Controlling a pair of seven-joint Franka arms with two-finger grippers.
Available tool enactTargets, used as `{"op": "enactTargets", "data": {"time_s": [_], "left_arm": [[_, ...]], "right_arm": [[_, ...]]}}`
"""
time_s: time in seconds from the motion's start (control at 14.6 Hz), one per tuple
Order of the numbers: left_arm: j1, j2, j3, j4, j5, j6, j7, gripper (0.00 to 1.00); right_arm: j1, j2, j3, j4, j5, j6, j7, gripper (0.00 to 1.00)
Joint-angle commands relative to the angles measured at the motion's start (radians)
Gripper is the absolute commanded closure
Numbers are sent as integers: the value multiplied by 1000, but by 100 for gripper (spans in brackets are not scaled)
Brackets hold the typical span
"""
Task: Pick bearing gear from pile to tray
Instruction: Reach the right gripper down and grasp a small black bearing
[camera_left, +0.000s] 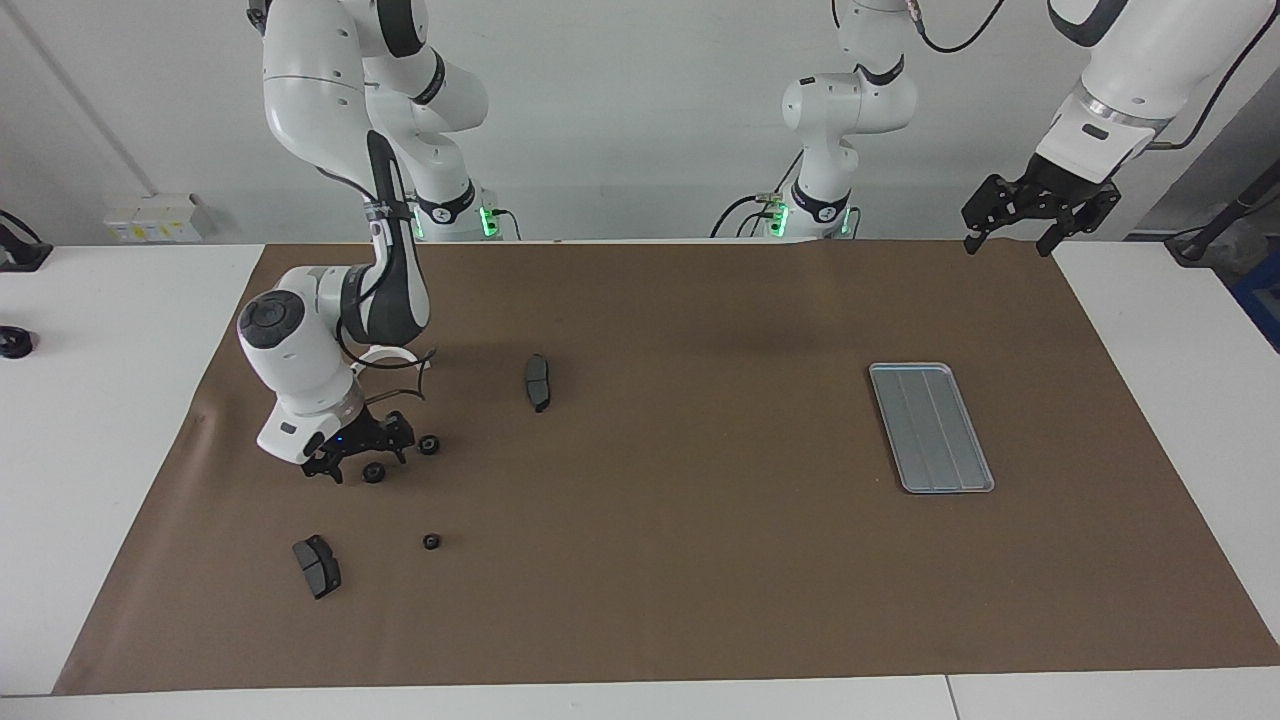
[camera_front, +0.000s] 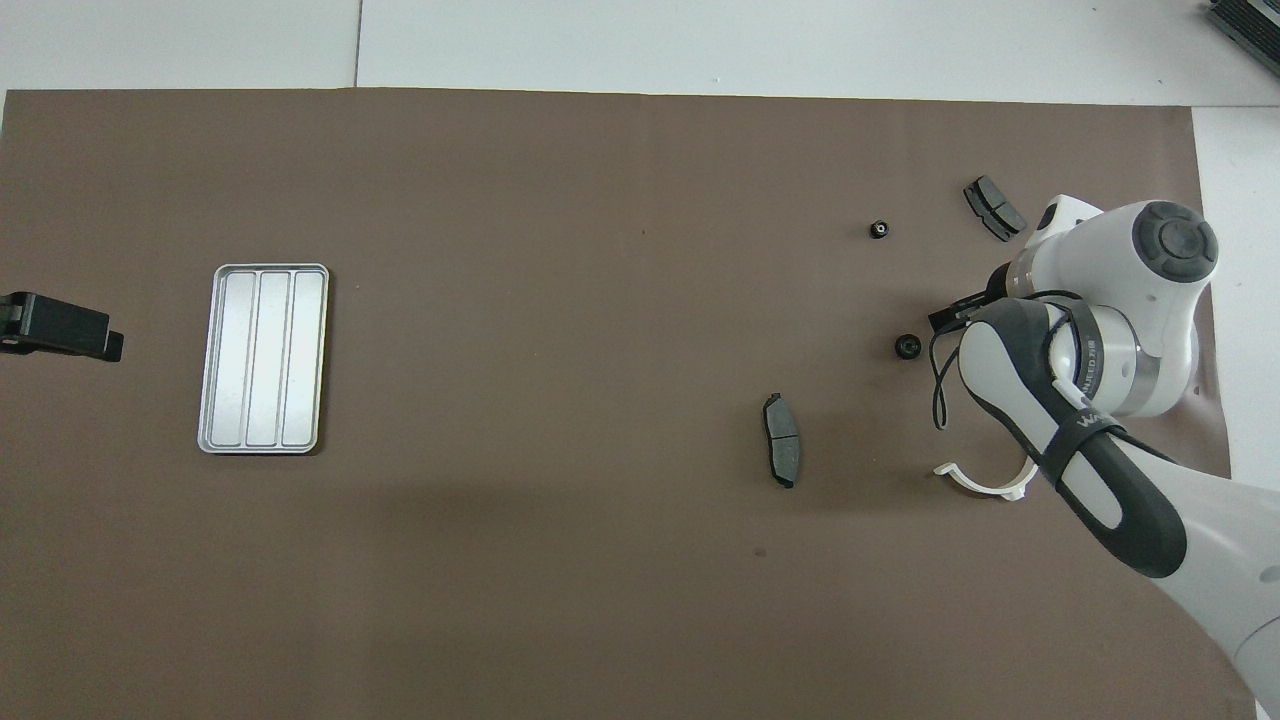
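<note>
The pile lies at the right arm's end of the brown mat: three little black gears (camera_left: 373, 472) (camera_left: 429, 444) (camera_left: 431, 541), two dark brake pads (camera_left: 537, 382) (camera_left: 317, 566) and a white half-ring bracket (camera_front: 985, 482). My right gripper (camera_left: 360, 464) is open and low over the mat, its fingers straddling the first gear. In the overhead view the arm hides that gear. The silver tray (camera_left: 930, 427) lies empty at the left arm's end, also in the overhead view (camera_front: 264, 358). My left gripper (camera_left: 1010, 238) waits, open and empty, raised over the mat's edge.
The brown mat (camera_left: 680, 560) covers most of the white table. The bracket lies partly under the right arm's wrist (camera_left: 300, 350). The second gear (camera_front: 907, 346) sits just beside the right gripper. A wide bare stretch of mat separates the pile from the tray.
</note>
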Motion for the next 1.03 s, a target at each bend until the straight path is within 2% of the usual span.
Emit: {"op": "enactTargets", "data": {"time_s": [0.0,0.34,0.41,0.48,0.55,0.75,0.96], "left_arm": [[6,-25,-2,-25,-11,-3,-10,0],[6,-25,-2,-25,-11,-3,-10,0],[6,-25,-2,-26,-11,-4,-10,0],[6,-25,-2,-25,-11,-4,-10,0],[6,-25,-2,-25,-11,-3,-10,0],[6,-25,-2,-25,-11,-3,-10,0],[6,-25,-2,-25,-11,-3,-10,0]], "right_arm": [[-5,-3,4,-17,24,26,-30,41],[-12,-3,4,-54,24,88,-36,43],[-12,-3,4,-54,24,86,-36,60],[-12,-3,4,-53,24,83,-33,87],[-12,-3,4,-50,24,81,-26,100],[-9,-9,5,-22,24,49,-4,100],[10,-62,17,73,24,-117,139,100]]}}
